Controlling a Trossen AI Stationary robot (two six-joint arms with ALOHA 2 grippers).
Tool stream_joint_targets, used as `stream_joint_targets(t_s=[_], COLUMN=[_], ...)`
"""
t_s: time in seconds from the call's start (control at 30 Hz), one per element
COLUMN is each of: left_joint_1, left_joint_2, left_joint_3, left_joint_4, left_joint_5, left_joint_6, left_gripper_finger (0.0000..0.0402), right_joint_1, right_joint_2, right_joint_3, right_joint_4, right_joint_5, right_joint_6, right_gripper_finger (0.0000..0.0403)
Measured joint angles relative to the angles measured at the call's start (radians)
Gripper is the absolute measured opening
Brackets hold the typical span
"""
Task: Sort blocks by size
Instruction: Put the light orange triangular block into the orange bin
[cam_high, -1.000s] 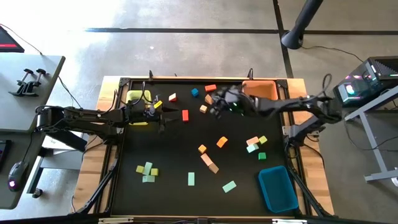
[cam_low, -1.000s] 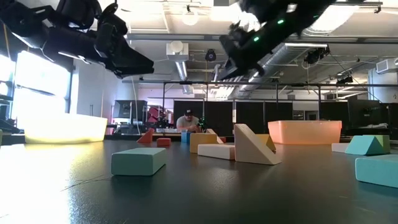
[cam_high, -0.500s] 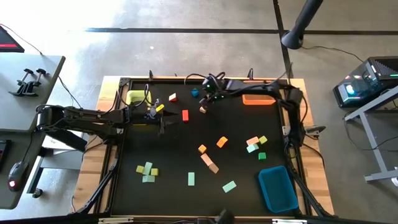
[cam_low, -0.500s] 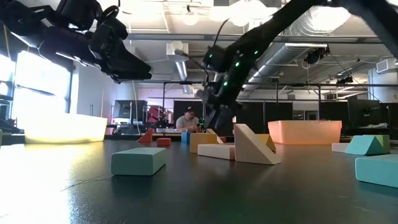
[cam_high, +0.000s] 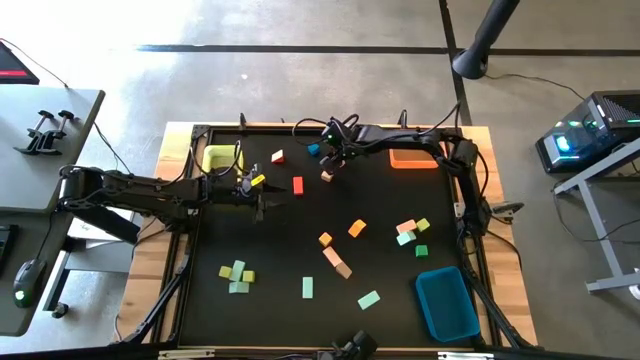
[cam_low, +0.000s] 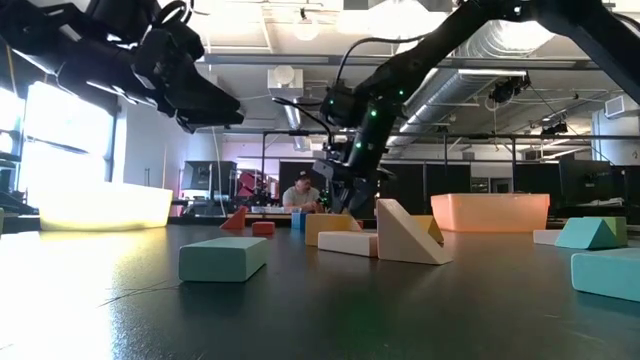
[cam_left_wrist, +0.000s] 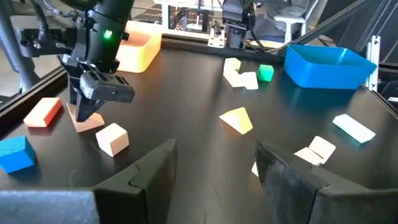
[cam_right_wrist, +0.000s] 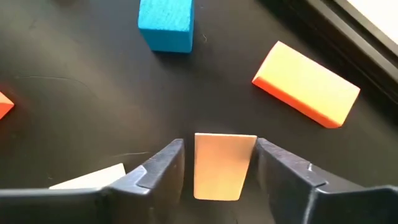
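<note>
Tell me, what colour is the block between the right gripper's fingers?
Pale tan block, best seen in the right wrist view.

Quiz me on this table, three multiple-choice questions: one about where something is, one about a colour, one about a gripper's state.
1. Which bin stands on the left arm's side of the table?
A. blue bin
B. yellow bin
C. orange bin

2. What colour is the block between the right gripper's fingers?
A. blue
B. green
C. tan

3. How is the left gripper?
A. open, holding nothing
B. shut on a red block
C. shut on a bin's rim

Answers:
1 B: the high view shows the yellow bin beside the left arm.
2 C: the right wrist view shows the tan block between the fingers.
3 A: the left wrist view shows bare table between its spread fingers.
</note>
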Motion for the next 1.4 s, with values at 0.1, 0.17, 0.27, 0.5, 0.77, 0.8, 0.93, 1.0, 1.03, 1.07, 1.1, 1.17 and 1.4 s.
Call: stream_joint_targets(t_s=[0.1,0.17,0.27,0.5,0.77,0.8,0.93,1.0,1.03,1.07,1.1,1.17,1.4], left_joint_1=[-0.011,-0.012,-0.012,-0.012,-0.024,-0.028,-0.046,-0.05,-0.051,-0.052,-0.051,-0.051,-0.051], left_joint_2=[0.0,0.0,0.0,0.0,0.0,0.0,0.0,0.0,0.0,0.0,0.0,0.0,0.0], left_joint_3=[0.0,0.0,0.0,0.0,0.0,0.0,0.0,0.0,0.0,0.0,0.0,0.0,0.0], left_joint_4=[0.0,0.0,0.0,-0.001,-0.004,-0.004,0.003,0.004,0.005,0.005,0.005,0.003,0.003], left_joint_5=[-0.043,-0.07,-0.092,-0.094,-0.094,-0.094,-0.094,-0.093,-0.093,-0.093,-0.093,-0.094,-0.093], left_joint_6=[0.001,0.008,0.009,0.003,-0.009,-0.012,-0.015,-0.015,-0.015,-0.011,-0.01,-0.009,0.002], left_gripper_finger=[0.0202,0.0202,0.0202,0.0202,0.0202,0.0202,0.0202,0.0202,0.0202,0.0202,0.0202,0.0202,0.0202], right_joint_1=[-0.002,-0.006,-0.007,0.005,0.018,0.015,-0.008,-0.021,-0.029,-0.036,-0.044,-0.055,-0.07], right_joint_2=[0.0,-0.001,-0.005,-0.034,-0.203,-0.22,-0.248,-0.225,-0.211,-0.194,-0.176,-0.135,-0.041], right_joint_3=[-0.018,-0.03,-0.047,-0.053,-0.052,-0.052,-0.051,-0.051,-0.051,-0.051,-0.051,-0.051,-0.052], right_joint_4=[0.018,0.028,0.047,0.01,-0.159,-0.175,-0.153,-0.116,-0.102,-0.088,-0.073,-0.053,0.025], right_joint_5=[-0.025,-0.034,-0.033,-0.029,0.05,0.052,0.016,-0.048,-0.078,-0.101,-0.125,-0.163,-0.2], right_joint_6=[-0.008,-0.008,-0.015,-0.052,-0.109,-0.114,-0.153,-0.178,-0.19,-0.202,-0.218,-0.257,-0.374], right_gripper_finger=[0.0153,0.0139,0.0121,0.0076,0.0007,0.0003,0.0016,0.0037,0.0051,0.0068,0.0087,0.0129,0.0253])
